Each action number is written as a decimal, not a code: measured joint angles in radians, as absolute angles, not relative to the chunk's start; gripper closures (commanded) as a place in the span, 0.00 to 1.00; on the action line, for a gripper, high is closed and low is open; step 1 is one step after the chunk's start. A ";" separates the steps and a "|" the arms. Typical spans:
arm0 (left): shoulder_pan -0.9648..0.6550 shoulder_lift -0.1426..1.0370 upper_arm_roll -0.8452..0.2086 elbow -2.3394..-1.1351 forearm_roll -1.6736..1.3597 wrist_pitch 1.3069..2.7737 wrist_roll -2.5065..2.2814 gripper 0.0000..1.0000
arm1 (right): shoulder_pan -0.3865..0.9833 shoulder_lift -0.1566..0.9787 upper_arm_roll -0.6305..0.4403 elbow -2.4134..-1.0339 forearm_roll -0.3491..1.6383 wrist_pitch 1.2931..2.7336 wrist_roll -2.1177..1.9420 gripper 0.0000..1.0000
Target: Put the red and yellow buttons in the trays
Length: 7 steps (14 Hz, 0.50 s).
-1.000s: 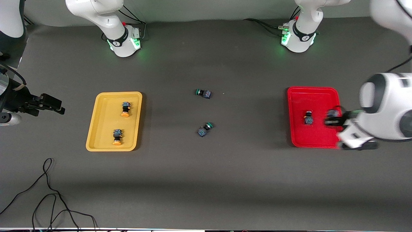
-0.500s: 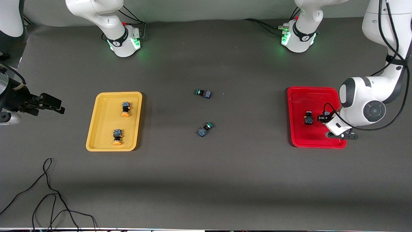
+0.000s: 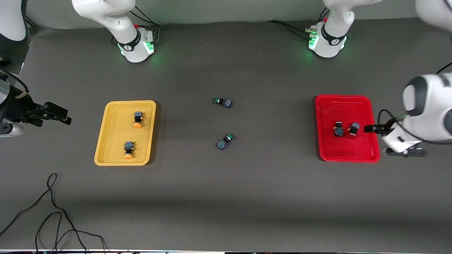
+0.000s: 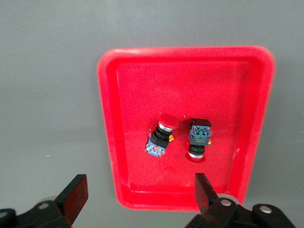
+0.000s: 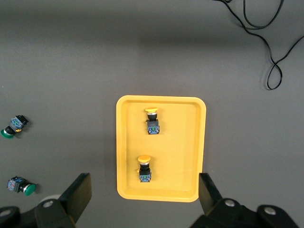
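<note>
The red tray lies toward the left arm's end of the table and holds two red buttons side by side. They show in the left wrist view too, one tilted and one with its cap down, on the tray. My left gripper is open and empty, up in the air by the tray's rim. The yellow tray holds two yellow buttons. My right gripper is open and empty and waits high beside the yellow tray.
Two green-capped switches lie on the grey mat at the table's middle, between the trays. A black cable coils on the mat near the front camera at the right arm's end.
My left gripper has let go of the second red button in the red tray and drawn back from it toward the left arm's end. The right arm has not moved.
</note>
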<state>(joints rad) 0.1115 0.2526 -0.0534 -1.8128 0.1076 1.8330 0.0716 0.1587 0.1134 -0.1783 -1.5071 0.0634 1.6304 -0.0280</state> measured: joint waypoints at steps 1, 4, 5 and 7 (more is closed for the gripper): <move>0.111 0.215 -0.057 -1.797 0.105 1.793 0.075 0.00 | 0.159 0.113 -0.178 -1.507 0.063 1.630 -0.028 0.00; 0.110 0.098 -0.063 -1.791 0.061 1.706 0.081 0.00 | 0.159 0.114 -0.178 -1.508 0.063 1.630 -0.028 0.00; 0.110 0.062 -0.066 -1.788 0.043 1.679 0.083 0.00 | 0.159 0.114 -0.178 -1.508 0.063 1.630 -0.028 0.00; 0.105 0.008 -0.084 -1.775 0.010 1.643 0.083 0.00 | 0.159 0.114 -0.178 -1.508 0.063 1.630 -0.028 0.00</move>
